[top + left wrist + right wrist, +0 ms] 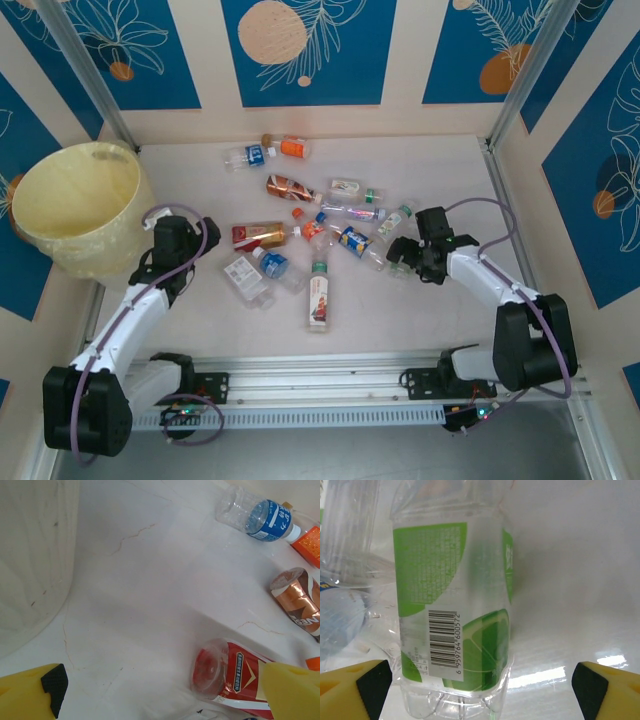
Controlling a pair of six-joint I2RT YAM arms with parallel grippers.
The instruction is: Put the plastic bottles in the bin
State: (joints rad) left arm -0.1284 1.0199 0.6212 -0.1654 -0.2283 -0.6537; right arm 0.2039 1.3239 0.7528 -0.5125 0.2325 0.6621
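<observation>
Several plastic bottles [318, 290] lie scattered over the middle of the white table. The pale-yellow bin [75, 205] stands at the far left. My left gripper [190, 235] hovers open between the bin and a red-labelled bottle [258, 235]. In the left wrist view that red bottle [235, 675] lies base-first beside the right finger, outside the left gripper [162, 695]. My right gripper [402, 258] sits at the pile's right edge. A green-labelled bottle [450, 605] lies between the wide-apart fingers of the right gripper [480, 690], close to the left one, with a gap on the right.
The bin wall [30, 555] rises left of my left gripper. A blue-labelled bottle [260, 515], an orange-labelled one [310, 545] and a copper-labelled one [300, 600] lie farther off. Another clear bottle [345, 540] crowds the green one's left side. Patterned walls enclose the table.
</observation>
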